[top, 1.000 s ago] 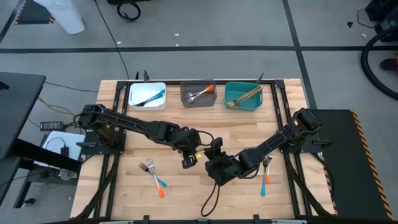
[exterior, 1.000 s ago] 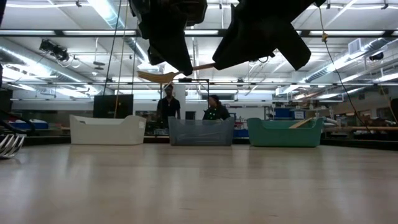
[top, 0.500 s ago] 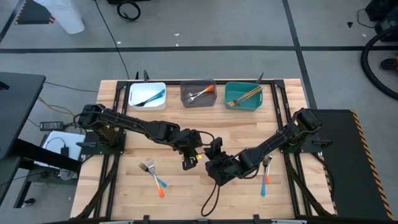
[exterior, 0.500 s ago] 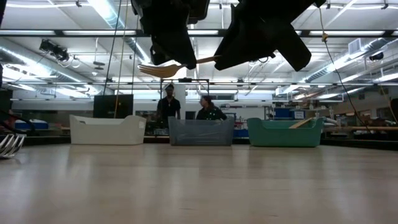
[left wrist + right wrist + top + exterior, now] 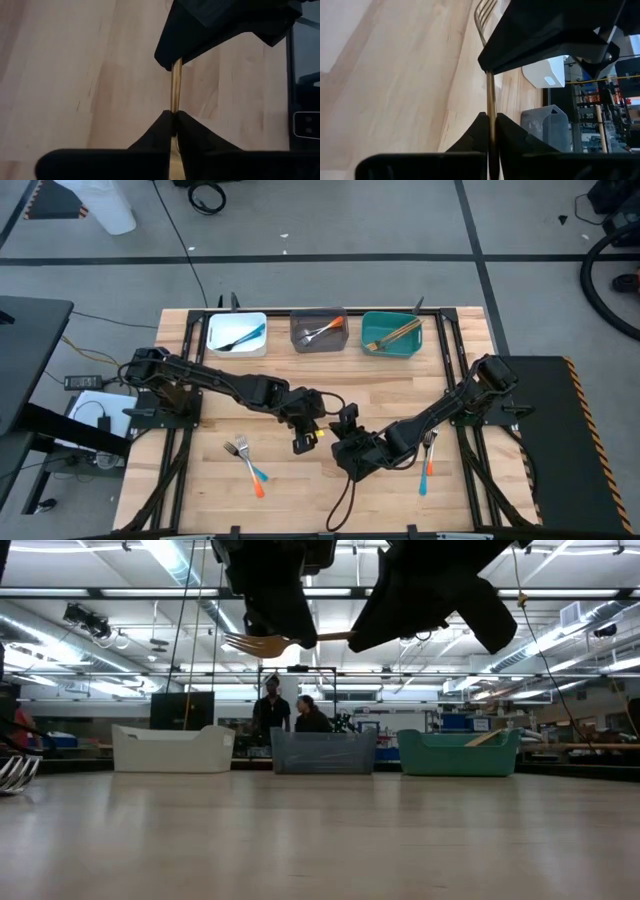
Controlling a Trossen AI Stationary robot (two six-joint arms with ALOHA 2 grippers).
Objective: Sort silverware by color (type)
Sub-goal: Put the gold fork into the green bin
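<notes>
The high view looks straight down on the whole table [image 5: 300, 480], bins at 12 o'clock. The low view faces level across it; both close wrist views share one gold fork [image 5: 175, 90].

Your left arm reaches in over the table's middle, its left gripper [image 5: 308, 429] held above the wood with fingers [image 5: 161, 131] pinched together. Your right arm stretches in from the opposite side; the right gripper [image 5: 345, 442] meets it, fingers [image 5: 479, 131] likewise closed.
</notes>
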